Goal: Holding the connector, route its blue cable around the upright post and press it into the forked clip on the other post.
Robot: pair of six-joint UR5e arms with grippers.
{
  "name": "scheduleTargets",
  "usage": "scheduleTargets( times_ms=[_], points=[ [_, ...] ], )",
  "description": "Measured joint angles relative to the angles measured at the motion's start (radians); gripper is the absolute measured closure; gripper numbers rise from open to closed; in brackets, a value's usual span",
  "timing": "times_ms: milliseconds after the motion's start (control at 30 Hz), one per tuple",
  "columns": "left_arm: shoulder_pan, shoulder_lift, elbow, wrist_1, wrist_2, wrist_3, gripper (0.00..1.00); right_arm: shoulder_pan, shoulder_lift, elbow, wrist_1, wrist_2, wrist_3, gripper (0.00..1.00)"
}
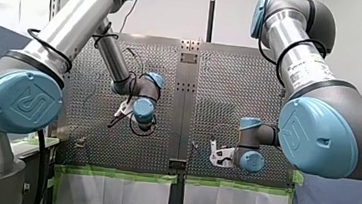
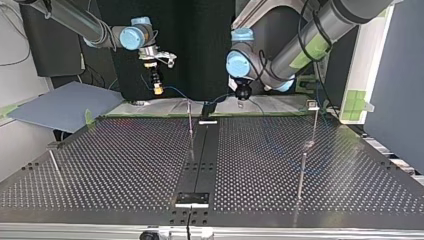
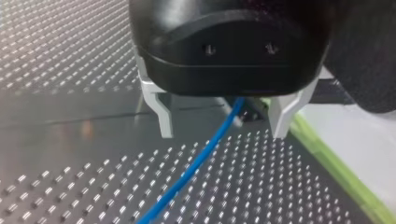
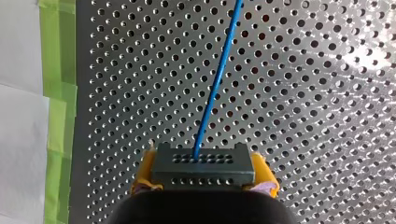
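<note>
Connector (image 4: 202, 164) sits clamped between the yellow pads (image 4: 144, 170) of my right claw (image 4: 204, 171), above the bench (image 4: 303, 116). Its blue cable (image 4: 217, 79) runs straight ahead. My left claw (image 3: 222, 133) is wide, and the cable passes through its gap. The blue joint caps (image 1: 21, 101) carry a raised emblem. I cannot read the label (image 1: 306, 69) on my right arm. In the top view both claws hang over the bench's far edge.
</note>
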Motion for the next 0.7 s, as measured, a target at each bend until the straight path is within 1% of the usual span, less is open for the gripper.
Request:
scheduleTargets(
  times_ms=[133,300,700],
  points=[
    [-0.028,-0.028,0.003,0.023,0.002,-0.02,0.0,0.002,0.0,-0.003,0.002,0.0,0.0,0.56],
    [-0.063,-0.038,0.01,0.063,0.027,-0.06,0.0,0.004,-0.001,-0.006,0.008,0.001,-0.001,0.56],
    [-0.097,-0.04,0.012,0.111,0.043,-0.152,0.0,0.006,-0.002,-0.007,0.014,0.002,-0.001,0.56]
  ],
)
